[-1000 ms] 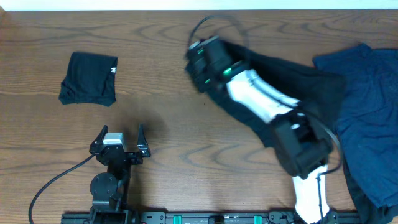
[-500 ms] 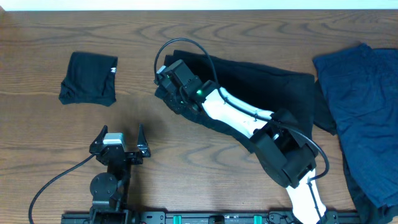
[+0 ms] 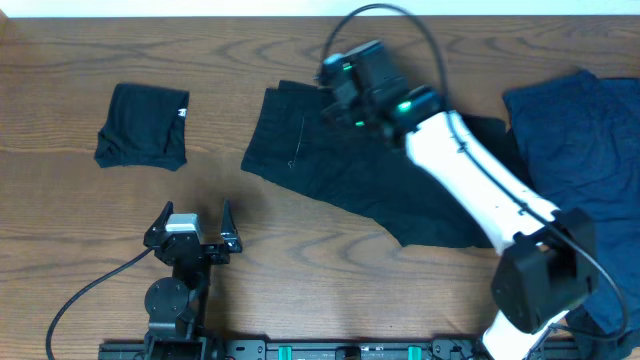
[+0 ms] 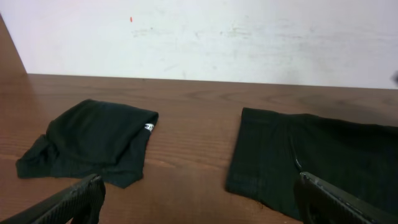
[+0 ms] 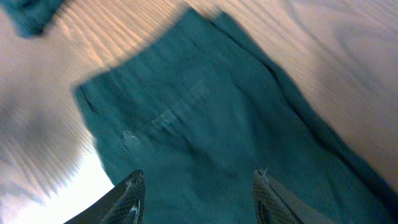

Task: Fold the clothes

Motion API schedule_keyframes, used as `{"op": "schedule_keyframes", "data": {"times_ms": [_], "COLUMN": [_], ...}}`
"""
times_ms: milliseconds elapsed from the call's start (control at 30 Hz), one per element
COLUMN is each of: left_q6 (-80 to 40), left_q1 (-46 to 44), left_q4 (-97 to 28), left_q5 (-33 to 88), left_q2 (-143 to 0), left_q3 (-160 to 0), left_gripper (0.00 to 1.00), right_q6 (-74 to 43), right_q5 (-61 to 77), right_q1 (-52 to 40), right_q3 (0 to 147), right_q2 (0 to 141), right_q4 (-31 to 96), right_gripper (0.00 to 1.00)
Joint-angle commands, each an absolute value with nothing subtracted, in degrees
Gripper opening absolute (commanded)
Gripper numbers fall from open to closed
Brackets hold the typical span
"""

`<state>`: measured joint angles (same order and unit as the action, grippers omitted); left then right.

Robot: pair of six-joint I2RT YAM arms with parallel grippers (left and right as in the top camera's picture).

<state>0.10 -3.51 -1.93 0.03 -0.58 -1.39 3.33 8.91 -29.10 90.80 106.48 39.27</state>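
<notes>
A black garment [image 3: 340, 175] lies spread flat in the middle of the table, its left edge also seen in the left wrist view [image 4: 311, 162]. My right gripper [image 3: 337, 92] hovers over its far edge, open, with only cloth [image 5: 205, 118] below the two fingers [image 5: 127, 199] and nothing between them. A small folded black garment [image 3: 142, 138] sits at the far left, a white tag on it [image 4: 93, 140]. A dark navy garment [image 3: 590, 170] lies heaped at the right. My left gripper [image 3: 193, 222] rests open near the front edge [image 4: 199, 205], holding nothing.
Bare brown wood [image 3: 240, 270] lies between the folded garment and the spread one. A white wall [image 4: 205, 37] runs along the table's far edge. The left arm's black cable [image 3: 85, 300] loops at the front left.
My right gripper drew the black garment leftward, opened and let it go, then pulled back to the right. The garment now lies spread out. The left arm has not moved.
</notes>
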Motion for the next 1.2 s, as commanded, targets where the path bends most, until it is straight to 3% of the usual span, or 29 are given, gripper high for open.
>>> {"op": "schedule_keyframes", "data": {"times_ms": [0,500,833,1167], "left_q6": [0.84,0.84,0.84,0.84], "left_q1": [-3.66,-3.66,-3.66,-3.66], "left_q4": [-4.03,-4.03,-4.03,-4.03], "left_q5": [-0.49,-0.49,-0.47,-0.49], "left_q2": [-0.23,-0.23,-0.23,-0.23], "left_q3": [-0.23,-0.23,-0.23,-0.23], "left_gripper": [0.98,0.98,0.98,0.98], "right_q6": [3.29,3.77,-0.43,-0.36], "right_q5": [9.08,9.76,21.58,34.65], "right_q1": [-23.0,1.19,18.63,22.09], "right_q3": [91.13,91.13,91.0,91.0], "right_q2": [105.62,105.65,106.56,115.59], "right_q4": [44.01,61.56,57.52,53.39], "right_gripper": [0.54,0.58,0.58,0.58]}}
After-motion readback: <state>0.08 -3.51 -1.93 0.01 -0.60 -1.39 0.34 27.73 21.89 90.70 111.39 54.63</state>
